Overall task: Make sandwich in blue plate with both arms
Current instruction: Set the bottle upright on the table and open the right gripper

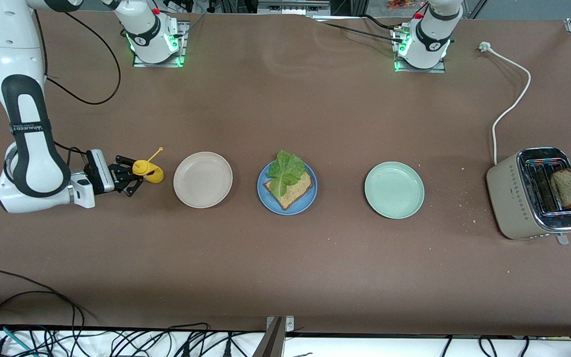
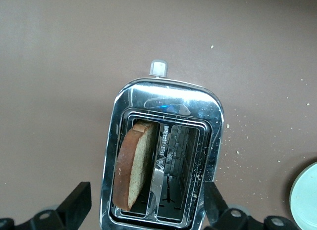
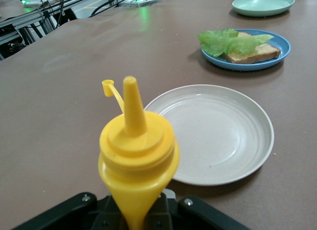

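The blue plate [image 1: 310,197] lies mid-table between two other plates and carries one slice of brown bread [image 1: 291,191] with a green lettuce leaf [image 1: 284,170] on top. A second bread slice [image 1: 567,187] stands up out of a slot of the toaster [image 1: 518,196] at the left arm's end. My left gripper [image 2: 144,191] hangs open over that toaster, its fingers [image 2: 74,205] wide on either side, apart from the slice [image 2: 133,165]. Beside the beige plate, my right gripper [image 1: 129,179] is shut on a yellow squeeze bottle [image 1: 147,172], whose cap is off the nozzle.
A beige-white plate [image 1: 202,179] lies toward the right arm's end, a mint-green plate [image 1: 394,190] toward the left arm's end. The toaster's white cord [image 1: 511,106] runs toward the bases. Crumbs are scattered by the toaster. Cables hang along the table's near edge.
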Action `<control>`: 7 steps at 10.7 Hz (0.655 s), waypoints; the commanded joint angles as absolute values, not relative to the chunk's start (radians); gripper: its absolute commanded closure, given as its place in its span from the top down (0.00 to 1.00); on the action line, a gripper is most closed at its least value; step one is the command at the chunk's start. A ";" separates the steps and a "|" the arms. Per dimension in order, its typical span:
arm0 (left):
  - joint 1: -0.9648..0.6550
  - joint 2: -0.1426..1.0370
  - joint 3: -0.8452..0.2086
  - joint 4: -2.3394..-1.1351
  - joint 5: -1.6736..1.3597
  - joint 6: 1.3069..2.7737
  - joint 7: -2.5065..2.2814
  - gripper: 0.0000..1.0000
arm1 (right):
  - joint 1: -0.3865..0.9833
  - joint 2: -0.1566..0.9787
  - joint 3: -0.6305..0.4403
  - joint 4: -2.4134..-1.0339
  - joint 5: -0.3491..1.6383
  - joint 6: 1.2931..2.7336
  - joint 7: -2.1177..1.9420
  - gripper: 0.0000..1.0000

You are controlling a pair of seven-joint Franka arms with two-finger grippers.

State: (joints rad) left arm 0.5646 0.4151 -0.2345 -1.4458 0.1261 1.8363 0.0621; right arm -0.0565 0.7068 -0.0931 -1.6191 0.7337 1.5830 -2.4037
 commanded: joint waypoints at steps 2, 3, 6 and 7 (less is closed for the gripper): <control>0.568 0.411 -0.238 -1.451 0.152 1.842 0.077 1.00 | -0.107 0.733 -0.078 -1.611 0.776 1.568 -2.444 0.21; 0.568 0.411 -0.239 -1.451 0.152 1.842 0.077 1.00 | -0.113 0.733 -0.078 -1.611 0.776 1.566 -2.442 0.43; 0.568 0.411 -0.239 -1.451 0.152 1.842 0.077 1.00 | -0.123 0.733 -0.078 -1.605 0.779 1.557 -2.431 1.00; 0.568 0.411 -0.238 -1.451 0.152 1.842 0.077 1.00 | -0.129 0.732 -0.078 -1.595 0.779 1.555 -2.431 1.00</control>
